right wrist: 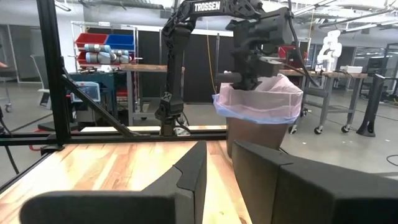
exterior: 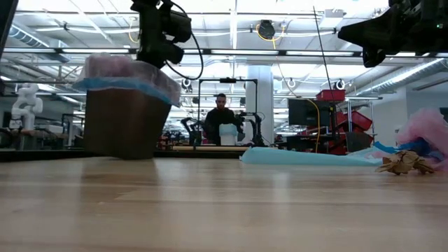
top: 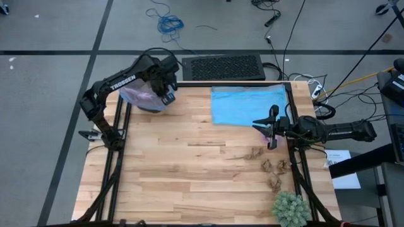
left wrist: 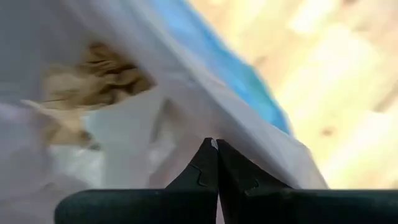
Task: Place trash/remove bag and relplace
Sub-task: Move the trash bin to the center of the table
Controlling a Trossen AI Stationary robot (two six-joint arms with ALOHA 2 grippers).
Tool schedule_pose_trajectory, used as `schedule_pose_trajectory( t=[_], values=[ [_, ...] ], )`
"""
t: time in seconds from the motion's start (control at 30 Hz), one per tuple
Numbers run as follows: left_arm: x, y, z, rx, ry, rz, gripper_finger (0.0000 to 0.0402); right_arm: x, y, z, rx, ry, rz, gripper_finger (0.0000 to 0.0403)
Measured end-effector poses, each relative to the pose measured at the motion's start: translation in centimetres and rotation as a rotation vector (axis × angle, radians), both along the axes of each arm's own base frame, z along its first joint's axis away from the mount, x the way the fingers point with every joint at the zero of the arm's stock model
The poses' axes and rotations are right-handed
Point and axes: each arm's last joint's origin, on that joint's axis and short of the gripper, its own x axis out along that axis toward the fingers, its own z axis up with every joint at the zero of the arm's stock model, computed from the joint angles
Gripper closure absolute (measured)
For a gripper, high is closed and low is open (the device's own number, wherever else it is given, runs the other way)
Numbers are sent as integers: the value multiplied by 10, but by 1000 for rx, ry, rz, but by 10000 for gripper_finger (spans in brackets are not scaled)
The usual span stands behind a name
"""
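Note:
A brown bin (exterior: 126, 122) stands at the table's far left, lined with the lavender-pink bag (top: 140, 98) over a light blue band (exterior: 122, 84). Brown paper wads (left wrist: 93, 78) lie inside it. My left gripper (left wrist: 216, 146) is shut at the bag's rim on the bin's right side, seen also in the right wrist view (right wrist: 249, 78). More trash wads (top: 273, 167) lie at the table's right. My right gripper (top: 272, 128) hovers open above the table's right side, over a pink plastic heap (exterior: 427, 133), touching nothing. My left gripper pinches the bag's thin film at the rim (left wrist: 186, 134) between its two fingertips, coming from above and pointing down. The bag stays draped over the bin's top (right wrist: 258, 99), its film slack and crinkled. One layer or several, I cannot tell.
A light blue plastic bag (top: 246, 104) lies flat at the far right of the table. A green spiky plant (top: 290, 208) sits at the near right corner. The metal frame posts (top: 117, 135) run along both sides. A person (exterior: 221, 119) sits in the room beyond.

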Motion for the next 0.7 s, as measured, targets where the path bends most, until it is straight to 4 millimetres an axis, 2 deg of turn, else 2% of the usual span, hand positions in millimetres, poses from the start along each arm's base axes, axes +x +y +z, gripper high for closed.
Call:
schedule_pose_trajectory(
  t=[0.5, 0.7],
  values=[
    [36, -61, 0, -133, -80, -258, 401, 0, 0, 0, 3, 0, 1, 332],
    [49, -92, 0, -156, -87, -357, 401, 0, 0, 0, 3, 1, 2, 332]
  ],
)
